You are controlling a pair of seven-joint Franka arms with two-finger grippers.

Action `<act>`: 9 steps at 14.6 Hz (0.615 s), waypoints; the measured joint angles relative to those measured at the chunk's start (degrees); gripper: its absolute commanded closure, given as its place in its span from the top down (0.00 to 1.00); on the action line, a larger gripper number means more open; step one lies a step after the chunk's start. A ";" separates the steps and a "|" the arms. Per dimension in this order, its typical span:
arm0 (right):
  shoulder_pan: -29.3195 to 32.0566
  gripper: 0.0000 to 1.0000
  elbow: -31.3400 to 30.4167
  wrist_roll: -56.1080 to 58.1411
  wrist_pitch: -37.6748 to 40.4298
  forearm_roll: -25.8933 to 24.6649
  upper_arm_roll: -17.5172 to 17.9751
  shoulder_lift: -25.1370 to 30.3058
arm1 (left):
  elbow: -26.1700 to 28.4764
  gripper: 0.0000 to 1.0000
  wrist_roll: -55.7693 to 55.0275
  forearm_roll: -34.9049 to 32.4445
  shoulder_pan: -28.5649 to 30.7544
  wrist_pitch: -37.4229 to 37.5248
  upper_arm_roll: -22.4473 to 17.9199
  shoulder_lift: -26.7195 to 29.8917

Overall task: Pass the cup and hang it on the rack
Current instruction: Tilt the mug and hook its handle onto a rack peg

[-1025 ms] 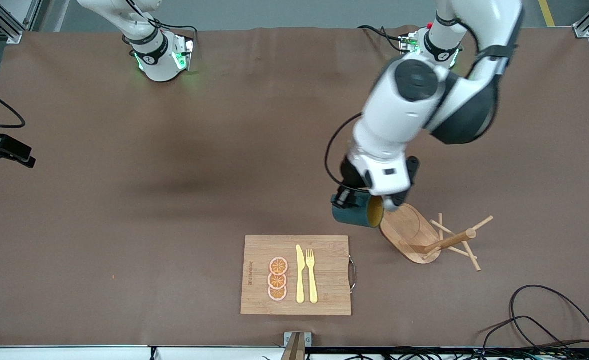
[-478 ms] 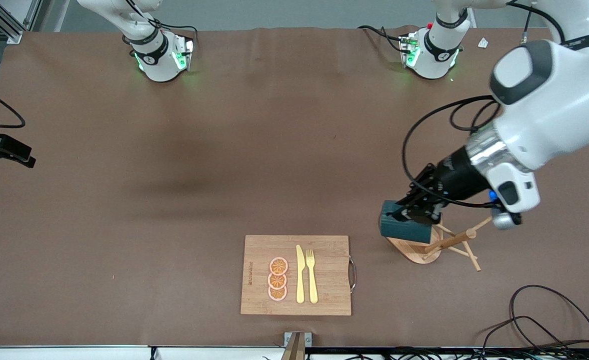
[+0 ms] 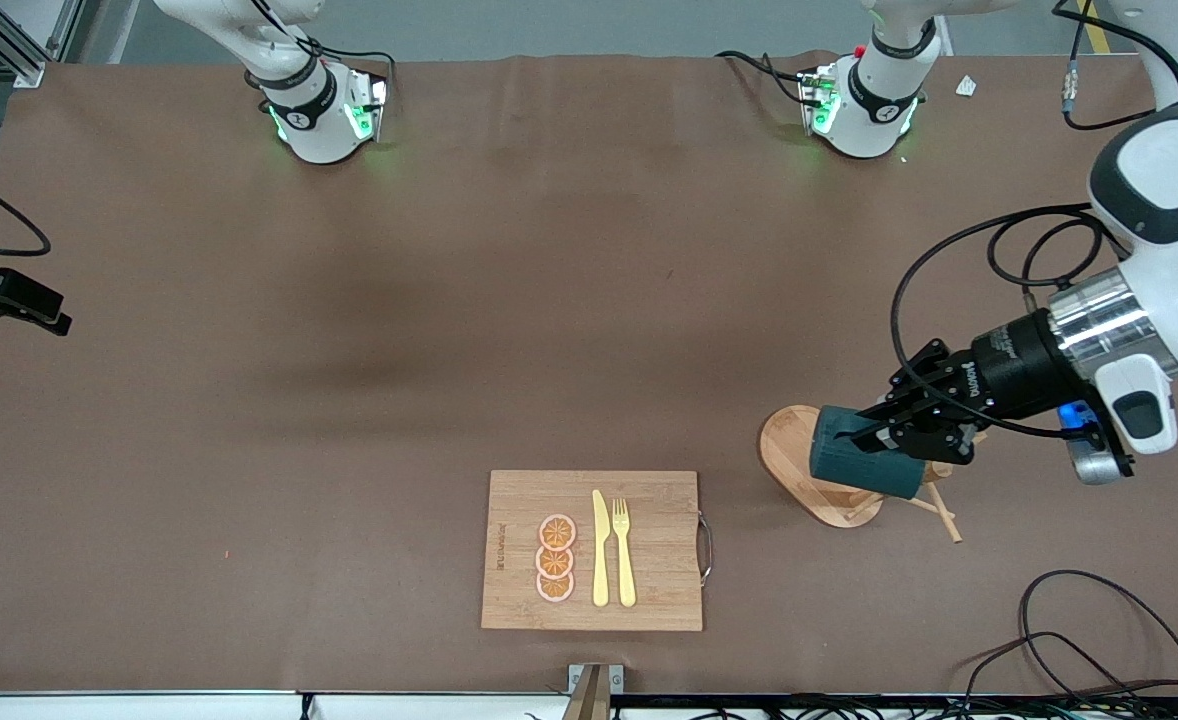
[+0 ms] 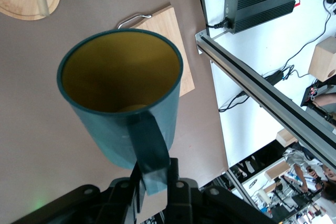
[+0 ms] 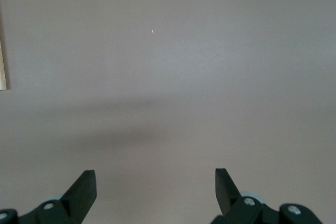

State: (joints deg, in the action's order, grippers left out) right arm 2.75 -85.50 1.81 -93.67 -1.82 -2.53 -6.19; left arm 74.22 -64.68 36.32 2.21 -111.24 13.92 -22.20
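Left pincer [image 3: 874, 432] grips cup [image 3: 854, 462] over rack [image 3: 799, 455]

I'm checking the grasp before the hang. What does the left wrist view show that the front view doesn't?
Only the left wrist view: the cup's yellowish inside and its handle clamped by the left gripper.
Only the front view: the rack's pegs under the sideways cup, plus the cutlery and orange slices.
Both: cup, rack base, cutting board.
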 measured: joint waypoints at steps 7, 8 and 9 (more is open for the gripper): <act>0.00 1.00 0.03 0.00 0.03 0.00 0.02 0.00 | 4.96 0.00 9.38 12.84 5.16 5.22 -0.05 -1.44; 0.00 1.00 0.03 0.00 0.07 0.00 0.02 0.00 | 5.36 0.00 10.67 14.74 5.90 6.98 -0.08 -2.09; 0.00 1.00 0.03 0.00 0.07 0.00 0.02 0.00 | 5.66 0.00 12.21 16.45 6.90 8.99 -0.09 -2.91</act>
State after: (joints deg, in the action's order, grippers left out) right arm 2.75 -85.47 1.81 -93.60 -1.82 -2.50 -6.19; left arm 79.88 -52.47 52.77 9.11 -102.24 13.83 -25.11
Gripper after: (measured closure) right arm 0.000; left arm 0.802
